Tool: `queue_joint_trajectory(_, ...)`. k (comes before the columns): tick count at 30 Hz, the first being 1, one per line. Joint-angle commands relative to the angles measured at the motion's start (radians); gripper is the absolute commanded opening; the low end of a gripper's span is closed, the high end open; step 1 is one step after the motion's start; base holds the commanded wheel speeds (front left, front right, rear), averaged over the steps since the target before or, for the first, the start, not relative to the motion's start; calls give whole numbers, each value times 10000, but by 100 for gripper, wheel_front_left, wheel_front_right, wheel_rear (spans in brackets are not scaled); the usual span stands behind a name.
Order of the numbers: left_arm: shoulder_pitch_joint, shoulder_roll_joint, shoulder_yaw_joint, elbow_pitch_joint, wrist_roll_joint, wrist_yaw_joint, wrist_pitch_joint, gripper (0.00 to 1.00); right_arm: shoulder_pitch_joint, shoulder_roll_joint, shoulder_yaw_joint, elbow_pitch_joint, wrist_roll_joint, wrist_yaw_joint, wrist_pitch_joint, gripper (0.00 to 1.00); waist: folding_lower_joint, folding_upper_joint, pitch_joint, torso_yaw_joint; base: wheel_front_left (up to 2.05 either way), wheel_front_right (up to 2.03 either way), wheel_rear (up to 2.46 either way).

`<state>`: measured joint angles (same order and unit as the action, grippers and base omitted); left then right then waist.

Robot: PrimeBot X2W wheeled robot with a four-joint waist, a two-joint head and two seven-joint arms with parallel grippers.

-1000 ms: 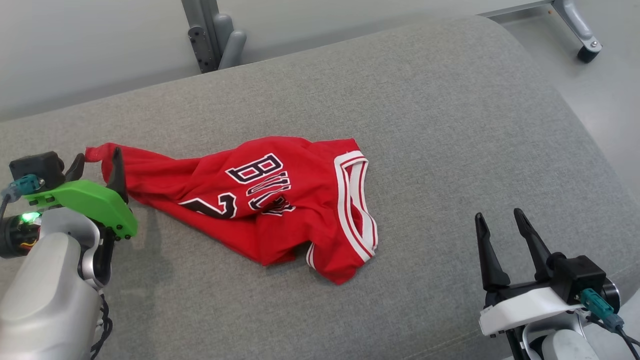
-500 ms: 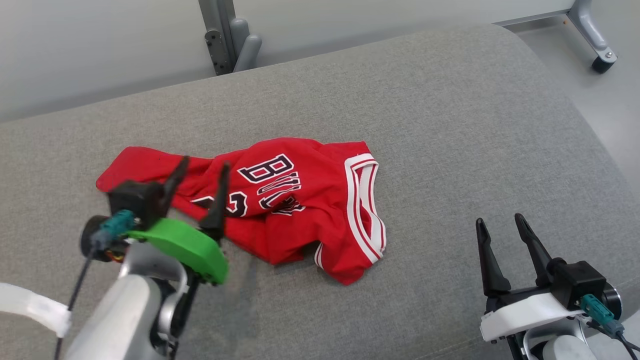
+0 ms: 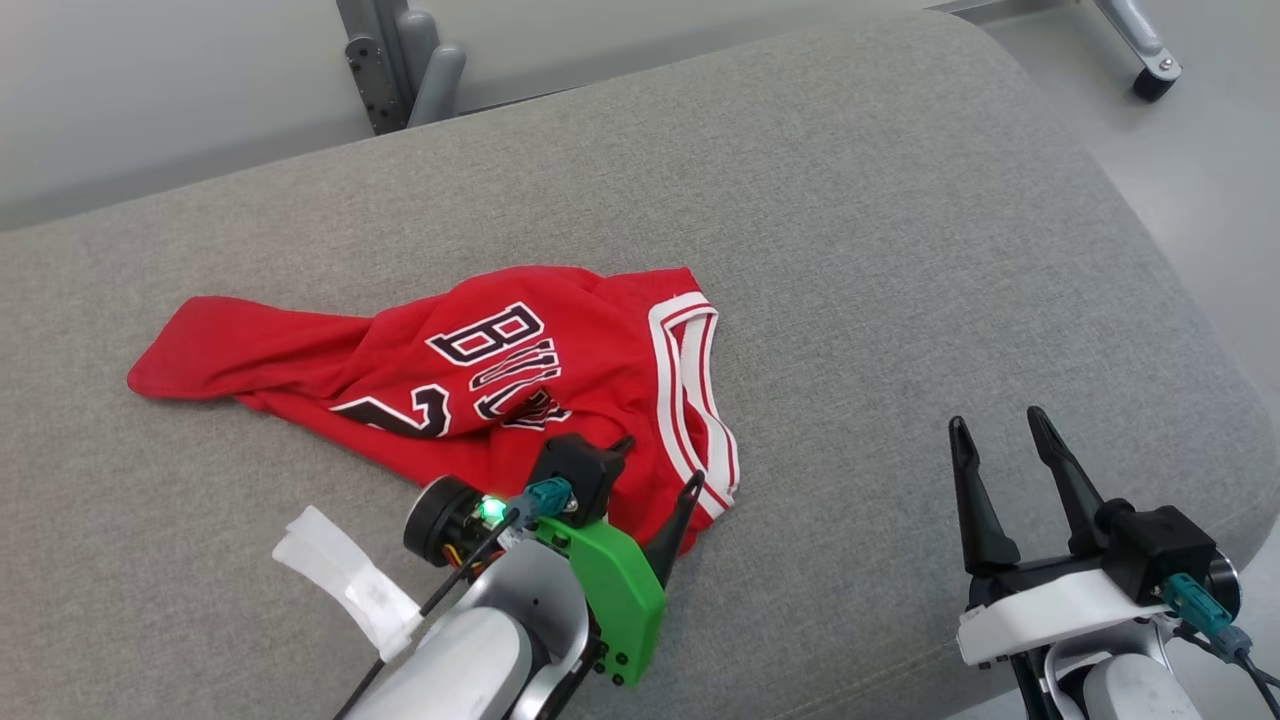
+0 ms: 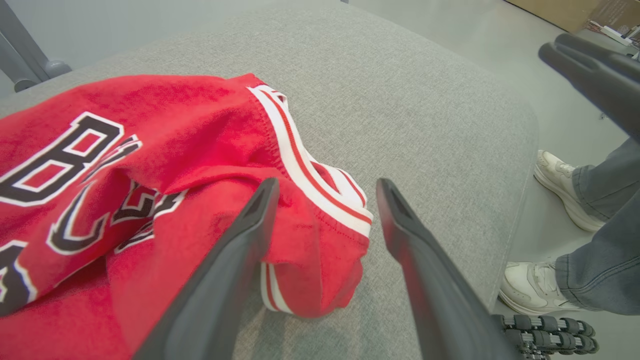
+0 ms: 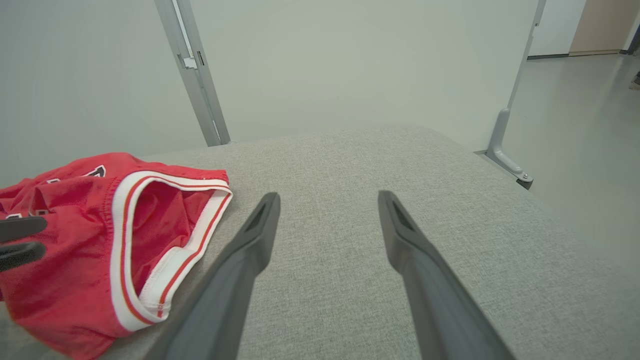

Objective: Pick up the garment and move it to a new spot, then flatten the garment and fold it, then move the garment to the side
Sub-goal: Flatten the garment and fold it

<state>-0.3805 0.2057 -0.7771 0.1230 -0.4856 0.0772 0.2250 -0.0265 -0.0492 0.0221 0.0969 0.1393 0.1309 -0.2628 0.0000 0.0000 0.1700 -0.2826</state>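
The red garment (image 3: 440, 370), a jersey with black-and-white lettering and white-striped trim, lies crumpled on the grey cushion (image 3: 900, 250). My left gripper (image 3: 660, 463) stands open at its near right corner. In the left wrist view the left gripper (image 4: 327, 185) straddles the trimmed corner of the garment (image 4: 150, 165), one finger resting over the red cloth and the other over bare cushion. My right gripper (image 3: 998, 420) stands open and empty over bare cushion, right of the garment. In the right wrist view the right gripper (image 5: 328, 196) has the garment (image 5: 75, 235) to its left.
The cushion's rounded right edge (image 3: 1180, 300) drops to the floor. A person's white shoes (image 4: 560, 175) and jeans (image 4: 600, 260) stand beside it. A grey metal post (image 3: 390, 70) rises behind the cushion, and a caster foot (image 3: 1150, 75) sits at the far right.
My left gripper has left the garment's left end, which now lies flat, and swung right along the near side to the trimmed corner. The head camera shifted. The right gripper stayed put.
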Motion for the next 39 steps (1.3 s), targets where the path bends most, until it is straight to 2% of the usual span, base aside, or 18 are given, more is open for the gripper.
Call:
queue_joint_trajectory(1,-165,55,-38,157,95,-66,103,100,9,-24,-22,-15,66,-3,-31,100,0,0,29,-135,0,0,0)
queue_joint_trajectory(13,-621,784,-393,1068,734,5,745,100,100,-24,-64,-29,161,-3,-31,100,0,0,37,-225,0,0,0)
queue_joint_trajectory(14,-670,835,-451,1189,787,-56,812,83,66,-24,-56,-27,175,-3,-31,100,0,0,47,-212,0,0,0)
queue_joint_trajectory(15,-727,902,-495,1453,801,-161,878,0,10,-24,-36,-20,175,-3,-31,100,0,0,75,-188,0,0,0)
queue_joint_trajectory(20,-889,862,-468,1837,641,-318,791,0,-77,-24,-22,-31,186,-3,-31,100,0,0,147,-146,0,0,0)
queue_joint_trajectory(25,-882,747,-341,1654,284,-435,651,0,-7,-24,-61,-42,149,-3,-31,100,0,0,168,-83,0,0,0)
queue_joint_trajectory(34,-644,-231,441,-775,-1554,-913,214,0,-29,-24,-45,-10,107,-3,-31,100,0,0,163,-2,0,0,0)
queue_joint_trajectory(39,-1016,-875,938,-1337,-2623,-967,320,0,-143,-25,79,30,136,-3,-31,100,0,0,179,-37,0,0,0)
